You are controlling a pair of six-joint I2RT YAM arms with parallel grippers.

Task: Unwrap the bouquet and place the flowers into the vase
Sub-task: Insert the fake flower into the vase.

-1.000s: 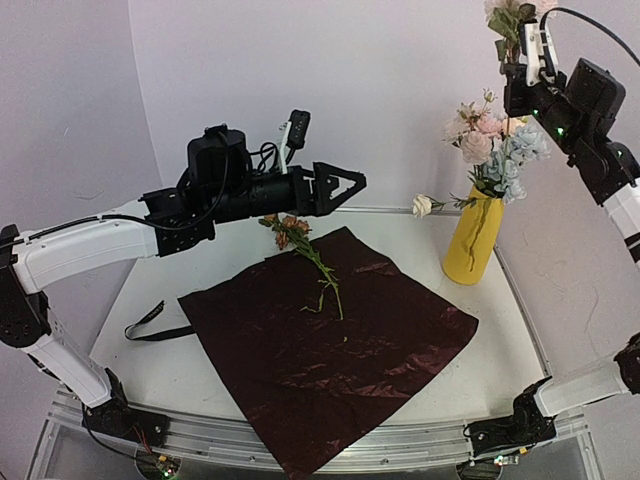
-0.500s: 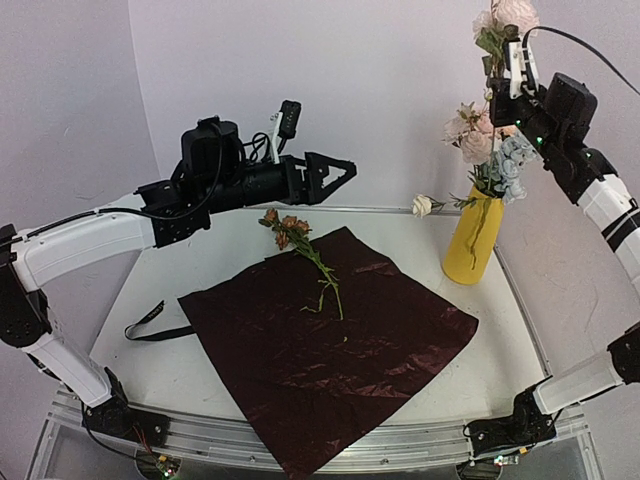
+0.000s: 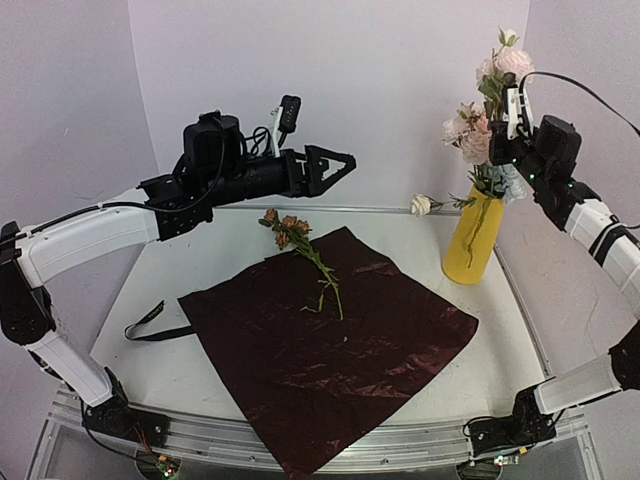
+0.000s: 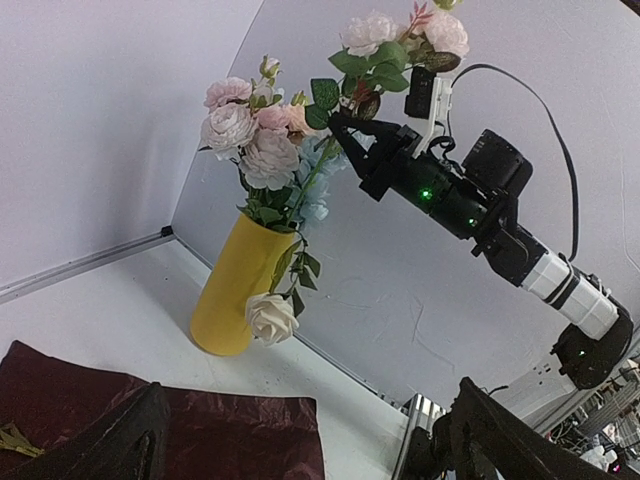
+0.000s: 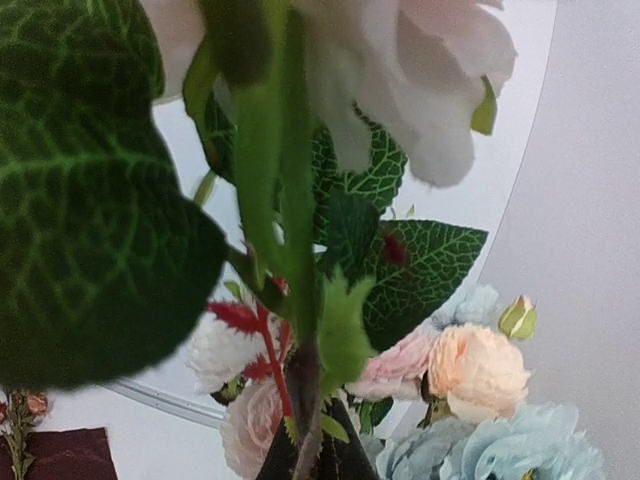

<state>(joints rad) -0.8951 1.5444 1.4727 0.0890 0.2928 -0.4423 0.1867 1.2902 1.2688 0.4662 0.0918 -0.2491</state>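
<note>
White tabletop (image 3: 170, 270) carries the vase (image 3: 473, 245) at its far right; the right gripper (image 3: 508, 108), clamped on an upright pink rose stem (image 3: 505, 72), hangs just above its crowded mouth, slightly to the right. Well apart, the left gripper (image 3: 338, 166) gapes empty

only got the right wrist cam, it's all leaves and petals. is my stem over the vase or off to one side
Observer: Your right hand, shut on a pink-flowered stem, is up beside the blooms standing in the vase.
Operator: anything left to pick up
Observer: One rust-orange stem lies on the dark red wrap.
Operator: left hand busy
Observer: No, the left hand is open and empty, raised in the air.
</note>
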